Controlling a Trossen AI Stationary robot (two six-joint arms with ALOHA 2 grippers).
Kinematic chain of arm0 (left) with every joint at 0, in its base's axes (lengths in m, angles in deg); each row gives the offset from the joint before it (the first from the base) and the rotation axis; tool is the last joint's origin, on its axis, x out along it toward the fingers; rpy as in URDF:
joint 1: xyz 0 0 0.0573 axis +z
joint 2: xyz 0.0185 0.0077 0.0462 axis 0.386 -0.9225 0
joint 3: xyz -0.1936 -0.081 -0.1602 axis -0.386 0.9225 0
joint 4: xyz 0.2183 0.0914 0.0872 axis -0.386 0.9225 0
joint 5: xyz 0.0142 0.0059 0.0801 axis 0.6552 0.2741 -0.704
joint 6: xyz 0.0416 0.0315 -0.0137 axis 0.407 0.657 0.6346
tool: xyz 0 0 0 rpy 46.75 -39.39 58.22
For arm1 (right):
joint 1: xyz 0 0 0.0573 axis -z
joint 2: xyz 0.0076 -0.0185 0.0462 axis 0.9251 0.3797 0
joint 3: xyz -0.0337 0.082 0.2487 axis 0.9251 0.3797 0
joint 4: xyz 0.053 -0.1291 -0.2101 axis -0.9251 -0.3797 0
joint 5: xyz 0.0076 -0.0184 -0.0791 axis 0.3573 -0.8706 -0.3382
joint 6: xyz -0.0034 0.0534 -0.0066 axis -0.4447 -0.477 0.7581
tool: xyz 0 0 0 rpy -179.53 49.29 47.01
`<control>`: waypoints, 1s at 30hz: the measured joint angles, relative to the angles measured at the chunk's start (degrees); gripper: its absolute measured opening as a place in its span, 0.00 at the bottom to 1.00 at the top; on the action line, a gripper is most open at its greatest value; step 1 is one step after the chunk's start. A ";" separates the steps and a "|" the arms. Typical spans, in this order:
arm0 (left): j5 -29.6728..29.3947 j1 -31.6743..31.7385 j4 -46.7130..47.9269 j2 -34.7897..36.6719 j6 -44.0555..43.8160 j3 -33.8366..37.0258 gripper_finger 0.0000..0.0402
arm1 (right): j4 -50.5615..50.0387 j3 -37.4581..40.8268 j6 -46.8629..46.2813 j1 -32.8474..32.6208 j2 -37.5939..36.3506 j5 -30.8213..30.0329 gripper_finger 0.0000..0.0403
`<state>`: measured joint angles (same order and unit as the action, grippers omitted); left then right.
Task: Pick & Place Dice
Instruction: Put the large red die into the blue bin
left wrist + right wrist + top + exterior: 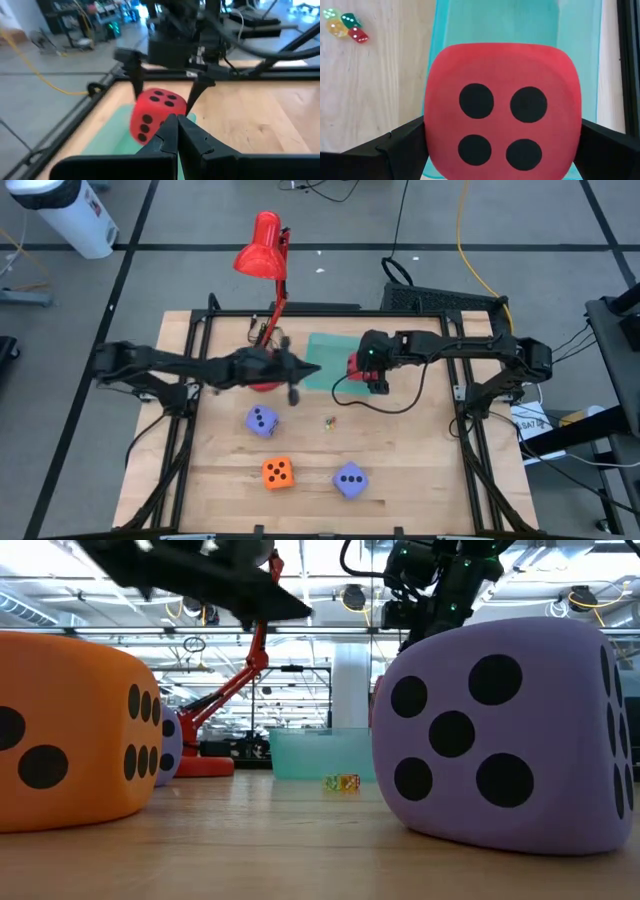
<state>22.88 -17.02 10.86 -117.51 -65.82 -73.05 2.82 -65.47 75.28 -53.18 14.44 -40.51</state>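
The red die (357,367) sits between the fingers of my right gripper (368,372) over the right end of the flat teal tray (322,358). In the right wrist view its four-pip face (501,132) fills the picture. My left gripper (176,125) is shut and empty, hovering just left of the tray and pointing at the red die (156,113). One purple-blue die (262,420) rests on the table near the middle, and the other (350,479) rests toward the near edge. The orange die (278,472) rests beside that second one. My right gripper is open around the red die at two opposite side faces (431,135), one finger (402,145) on each side. The fingers come from above, pointing down. The four-pip face is turned up toward the wrist. The die is over the teal tray; whether its underside touches the tray, I cannot tell.
A red desk lamp (262,252) leans over the far side, its base (266,383) under my left arm. A few tiny coloured dice (328,421) lie mid-table. A black frame (190,350) borders the wooden table. Bare wood lies between the large dice.
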 joint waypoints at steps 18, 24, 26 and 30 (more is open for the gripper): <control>10.95 5.95 -2.43 -20.89 -2.97 -16.98 0.00 | 4.38 0.00 1.75 0.00 -0.04 0.02 0.99; 10.81 7.46 0.29 -20.93 -5.00 -18.90 0.00 | 7.55 0.00 1.89 0.00 -0.04 2.54 0.99; 10.80 8.17 1.39 -20.91 -5.58 -18.94 0.00 | 8.03 0.00 1.75 0.00 -0.04 2.74 0.99; 12.03 9.70 2.08 -22.54 -8.11 -18.94 0.00 | 8.22 0.00 1.73 0.00 -0.04 2.68 0.99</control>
<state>34.91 -7.33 12.94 -140.06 -73.93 -91.99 11.05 -65.47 77.02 -53.18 14.40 -37.82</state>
